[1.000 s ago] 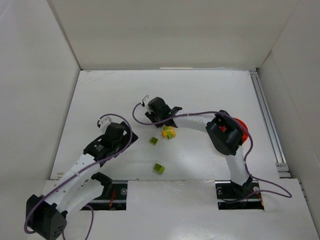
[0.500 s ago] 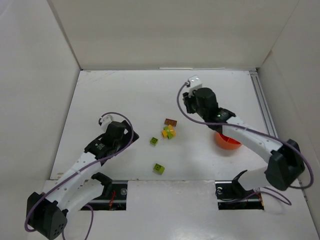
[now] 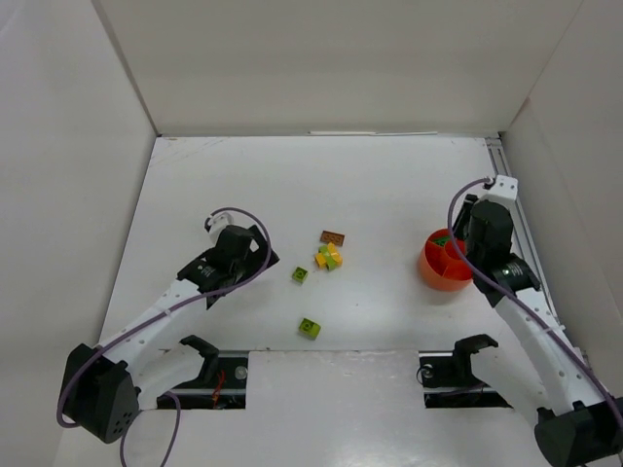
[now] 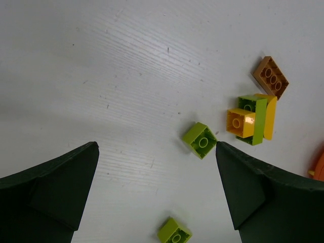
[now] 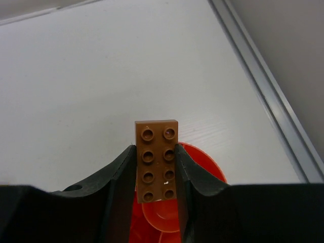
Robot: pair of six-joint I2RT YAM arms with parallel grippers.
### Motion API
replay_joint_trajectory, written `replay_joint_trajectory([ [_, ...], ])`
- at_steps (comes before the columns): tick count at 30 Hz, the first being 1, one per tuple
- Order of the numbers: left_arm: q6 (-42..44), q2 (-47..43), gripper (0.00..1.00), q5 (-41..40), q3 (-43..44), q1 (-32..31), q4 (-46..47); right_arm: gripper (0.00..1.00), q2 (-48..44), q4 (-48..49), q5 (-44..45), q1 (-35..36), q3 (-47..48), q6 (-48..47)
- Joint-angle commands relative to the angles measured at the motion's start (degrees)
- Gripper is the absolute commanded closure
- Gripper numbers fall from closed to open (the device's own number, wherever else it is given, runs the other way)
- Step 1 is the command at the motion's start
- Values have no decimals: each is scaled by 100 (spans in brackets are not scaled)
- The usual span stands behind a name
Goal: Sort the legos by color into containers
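Right wrist view: finds the right gripper clenched on a brown plate, thin glossy plastic, two studs wide and four long, pinched by its long edges between smooth dark fingers. Stands with long axis running straight up the frame, stud face toward the lens, upper end poking past the fingertips. Hangs above the orange bowl, round and shiny, with a raised hub and dividers at bottom centre; seems clear of the rim, though the fingers hide the plate's long edges, and cannot tell which compartment lies beneath. Takes in matte white table with fine wood-like grain, plus a grey metal rail slanting down the right side. Left wrist view: finds the left gripper released, blunt dark wedges spread wide at the lower corners. Catches a lime brick, square with one round ring on its face, just beside the right-hand wedge's tip; a second lime brick at the bottom edge; a yellow-and-green clump at right of centre, long axis near vertical; a loose brown plate at upper right, long axis slanting down to the right.
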Motion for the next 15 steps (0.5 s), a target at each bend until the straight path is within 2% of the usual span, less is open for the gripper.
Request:
replay_joint_trajectory([
  [1, 237, 107, 0, 79, 325, -21, 307, 75, 2, -679, 367, -322, -65, 544],
  [10, 238, 107, 0, 79, 377, -21, 307, 74, 221, -223, 447, -1262, -198, 616],
  [15, 238, 160, 0, 79, 377, -21, 360, 74, 783, 32, 447, -1263, -93, 616],
])
